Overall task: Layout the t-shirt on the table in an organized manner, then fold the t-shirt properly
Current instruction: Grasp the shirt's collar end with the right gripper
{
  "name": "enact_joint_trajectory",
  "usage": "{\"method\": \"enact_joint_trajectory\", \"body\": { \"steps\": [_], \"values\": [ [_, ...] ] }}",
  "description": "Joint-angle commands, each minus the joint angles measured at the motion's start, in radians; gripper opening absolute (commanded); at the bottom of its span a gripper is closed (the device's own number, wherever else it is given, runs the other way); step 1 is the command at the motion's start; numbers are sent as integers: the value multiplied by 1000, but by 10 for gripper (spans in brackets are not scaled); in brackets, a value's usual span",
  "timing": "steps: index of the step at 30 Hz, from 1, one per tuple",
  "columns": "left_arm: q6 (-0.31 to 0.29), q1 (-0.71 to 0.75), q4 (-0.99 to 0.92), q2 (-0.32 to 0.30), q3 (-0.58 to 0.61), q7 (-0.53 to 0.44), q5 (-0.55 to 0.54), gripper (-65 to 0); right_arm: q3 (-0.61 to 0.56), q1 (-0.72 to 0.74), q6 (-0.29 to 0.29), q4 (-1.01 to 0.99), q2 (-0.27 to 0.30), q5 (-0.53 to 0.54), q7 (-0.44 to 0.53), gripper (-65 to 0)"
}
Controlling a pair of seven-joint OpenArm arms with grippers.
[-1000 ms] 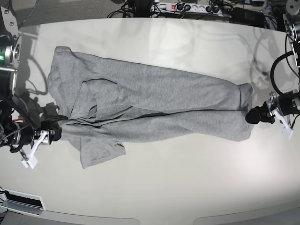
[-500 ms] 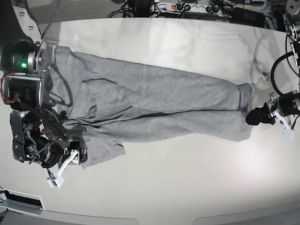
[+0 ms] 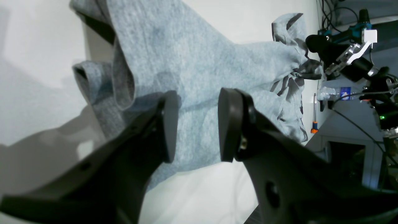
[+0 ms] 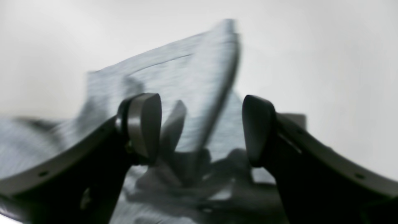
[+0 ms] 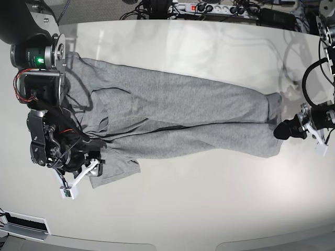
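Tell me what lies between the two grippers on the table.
In the base view, the t-shirt stretches lengthwise between the right gripper and the left gripper, spanning the whole gap.

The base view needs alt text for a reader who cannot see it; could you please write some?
A grey t-shirt lies bunched lengthwise across a glossy off-white table. The right gripper sits over its sleeve end, and the left gripper sits at the opposite end.
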Motion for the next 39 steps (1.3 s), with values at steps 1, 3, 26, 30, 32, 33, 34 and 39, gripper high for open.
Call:
{"method": "enact_joint_trajectory", "body": {
  "steps": [1,3,26,30,32,33,34,39],
  "values": [
    [-8,-22,14,-22,-6,-4,-31,-414,3,32,-15,13,3,-8,36,-249],
    [-8,-22,14,-22,-6,-4,-31,-414,3,26,-37,11,-1,-25,51,-312],
    [-8,-23,14,-17,-6,-5,-34,-414,3,-63,372,410,31,172,-179,-650],
    [-8,-23,14,-17,-6,-5,-35,-414,3,-183,372,634,62,283,-268,-650],
    [-8,-23,14,-17,-6,-5,-35,-414,3,-248,372,728,77,319,-300,-650],
    [-8,-23,14,-17,-6,-5,-35,-414,3,-278,372,766,82,336,-310,-650],
    [-8,-23,14,-17,-6,-5,-35,-414,3,-309,372,801,90,350,-323,-650],
    [-8,-23,14,-17,-6,-5,-35,-414,3,-444,372,965,119,419,-370,-650]
  ]
}}
